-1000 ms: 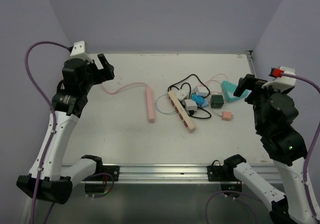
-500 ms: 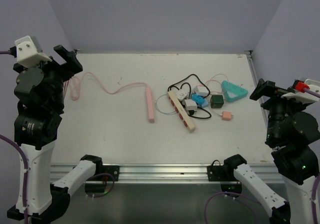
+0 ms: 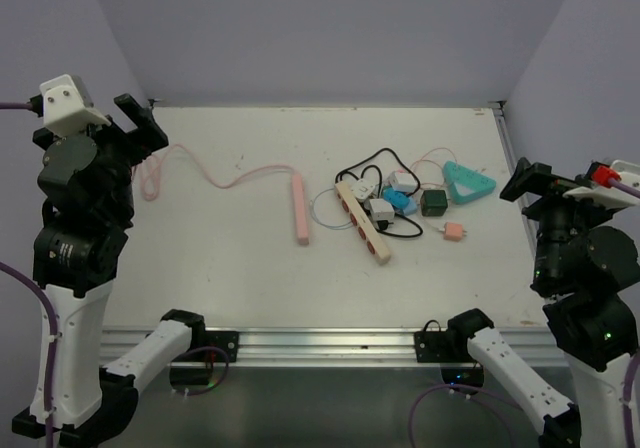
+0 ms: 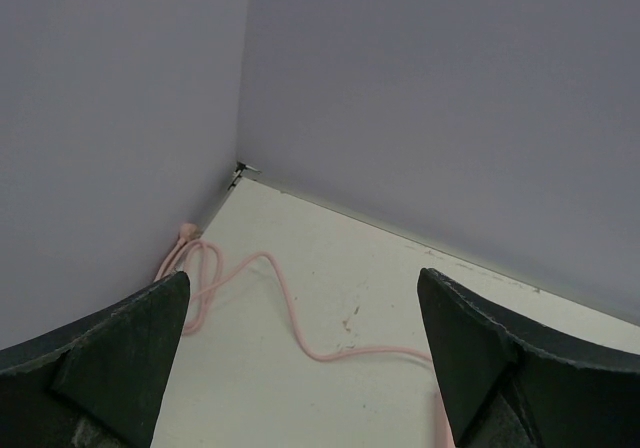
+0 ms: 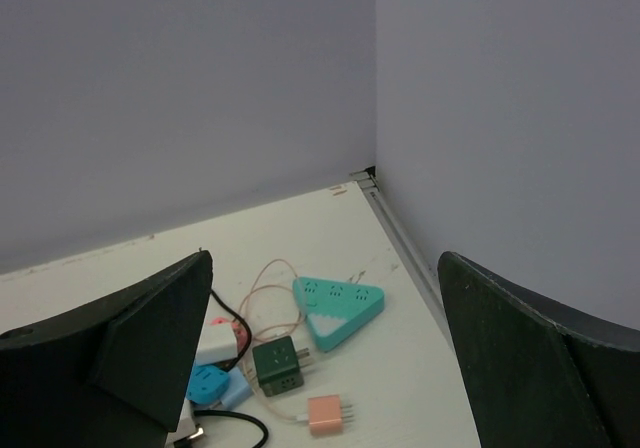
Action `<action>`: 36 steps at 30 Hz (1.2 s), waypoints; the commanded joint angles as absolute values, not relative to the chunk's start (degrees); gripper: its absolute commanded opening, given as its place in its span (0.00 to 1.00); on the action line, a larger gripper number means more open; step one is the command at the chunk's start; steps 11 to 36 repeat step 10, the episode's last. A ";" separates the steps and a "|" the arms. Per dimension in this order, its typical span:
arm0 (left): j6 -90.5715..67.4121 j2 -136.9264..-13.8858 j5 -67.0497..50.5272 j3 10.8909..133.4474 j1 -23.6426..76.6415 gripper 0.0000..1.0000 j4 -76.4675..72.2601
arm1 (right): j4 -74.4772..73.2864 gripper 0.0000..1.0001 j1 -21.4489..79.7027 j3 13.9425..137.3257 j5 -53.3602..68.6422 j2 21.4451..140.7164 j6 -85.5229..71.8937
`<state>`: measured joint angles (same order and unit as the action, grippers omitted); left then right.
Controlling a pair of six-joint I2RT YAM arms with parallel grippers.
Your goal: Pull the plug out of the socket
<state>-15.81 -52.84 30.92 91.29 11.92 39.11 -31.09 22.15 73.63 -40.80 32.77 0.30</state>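
Within the last second both arms have been drawn back from over the worktop (image 3: 230, 268) and raised upright at its left and right edges; over the last half second almost nothing more has shifted, so a parked, waiting pose is suggested. The left fingers (image 4: 100, 358) are seen spread wide apart in the left wrist view, with nothing between them, and only the pink cord (image 4: 290, 308) and the far corner lie ahead of them. The right fingers (image 5: 140, 348) are likewise held wide open and empty, high above the clutter at the right side. The task's thing has not been touched. The cream power strip (image 3: 362, 222) lies slantwise near the middle of the worktop, and the grey-white plug (image 3: 381, 210) lies beside it, its black cable looped behind. The blue adapter (image 3: 400, 201), the green adapter (image 3: 433, 202) and the teal triangular socket block (image 3: 468, 182) lie just beside it. With both arms well apart from the strip, the pull is judged not under way, or a fresh approach is being set up.
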 commanded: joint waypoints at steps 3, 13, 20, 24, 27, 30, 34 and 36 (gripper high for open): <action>-14.68 -52.65 31.90 89.91 12.74 1.00 38.85 | -28.39 0.99 22.15 72.86 -39.20 33.66 -1.93; -13.71 -52.38 32.52 88.60 13.62 1.00 37.79 | -27.86 0.99 22.15 72.51 -38.58 33.66 -2.64; -13.71 -52.38 32.52 88.60 13.62 1.00 37.79 | -27.86 0.99 22.15 72.51 -38.58 33.66 -2.64; -13.71 -52.38 32.52 88.60 13.62 1.00 37.79 | -27.86 0.99 22.15 72.51 -38.58 33.66 -2.64; -13.71 -52.38 32.52 88.60 13.62 1.00 37.79 | -27.86 0.99 22.15 72.51 -38.58 33.66 -2.64; -13.71 -52.38 32.52 88.60 13.62 1.00 37.79 | -27.86 0.99 22.15 72.51 -38.58 33.66 -2.64; -13.71 -52.38 32.52 88.60 13.62 1.00 37.79 | -27.86 0.99 22.15 72.51 -38.58 33.66 -2.64; -13.71 -52.38 32.52 88.60 13.62 1.00 37.79 | -27.86 0.99 22.15 72.51 -38.58 33.66 -2.64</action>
